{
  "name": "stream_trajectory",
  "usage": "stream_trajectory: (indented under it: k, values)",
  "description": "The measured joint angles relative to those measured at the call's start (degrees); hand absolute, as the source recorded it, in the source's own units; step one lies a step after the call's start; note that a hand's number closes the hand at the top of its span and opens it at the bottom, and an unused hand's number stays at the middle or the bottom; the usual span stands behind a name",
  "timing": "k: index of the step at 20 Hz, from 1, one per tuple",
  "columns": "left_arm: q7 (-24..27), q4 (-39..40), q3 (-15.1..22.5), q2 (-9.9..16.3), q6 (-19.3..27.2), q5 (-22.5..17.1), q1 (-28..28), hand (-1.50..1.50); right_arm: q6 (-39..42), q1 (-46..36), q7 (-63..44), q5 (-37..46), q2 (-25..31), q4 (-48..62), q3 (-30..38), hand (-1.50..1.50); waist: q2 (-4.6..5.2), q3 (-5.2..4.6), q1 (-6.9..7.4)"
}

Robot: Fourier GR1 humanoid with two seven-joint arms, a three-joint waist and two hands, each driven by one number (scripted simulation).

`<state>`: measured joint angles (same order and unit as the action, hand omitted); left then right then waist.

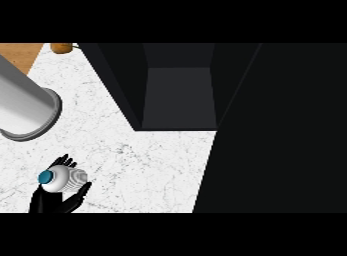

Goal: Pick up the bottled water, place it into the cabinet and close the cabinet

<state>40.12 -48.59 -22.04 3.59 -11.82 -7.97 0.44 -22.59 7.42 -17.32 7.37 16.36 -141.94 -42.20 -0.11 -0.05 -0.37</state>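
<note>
The bottled water (65, 180), white with a teal cap (46, 176), is at the lower left over the white marble counter (132, 165). My left hand (54, 200) comes in from the lower edge and is open round the bottle, with fingers (64, 162) on its far side and the thumb (82, 192) on its near right side. The lower part of the bottle shows between the fingers and thumb. The dark cabinet (180, 95) stands open at the upper middle, its inside bare. Its open door (287, 150) fills the right side. My right hand does not show.
A thick grey cylinder (17, 95) slants in from the upper left and ends over the counter's left edge. A small brown object (61, 47) sits at the back by the cabinet. Wooden floor (13, 52) shows beyond the counter's left edge.
</note>
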Motion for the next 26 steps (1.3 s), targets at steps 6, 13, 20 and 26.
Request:
stream_trajectory:
  k: [6,13,20,26]
  values:
    - [1.1,3.7,-0.7,1.3,-2.1,-2.4,-3.0,1.5,-0.8,0.0,0.1,0.2,-0.1,0.2,-0.7,-1.5,0.0,0.01,-0.05]
    - [0.2,1.9,-0.2,0.4,-4.1,-5.4,-3.2,1.5,-2.0,1.0,1.0,0.5,0.9,0.2,-2.1,-1.5,-0.07,0.03,0.02]
    - [2.6,1.8,6.3,-2.5,-2.8,-4.2,-6.3,1.5,-1.4,-1.5,-0.1,0.1,1.7,0.5,-0.1,-1.5,-0.03,0.01,-0.15]
    - [2.8,-2.4,13.8,-3.3,0.9,-5.0,-5.9,1.5,-1.7,-1.4,-0.5,0.2,2.0,0.2,-0.3,-1.5,-0.08,0.04,-0.01]
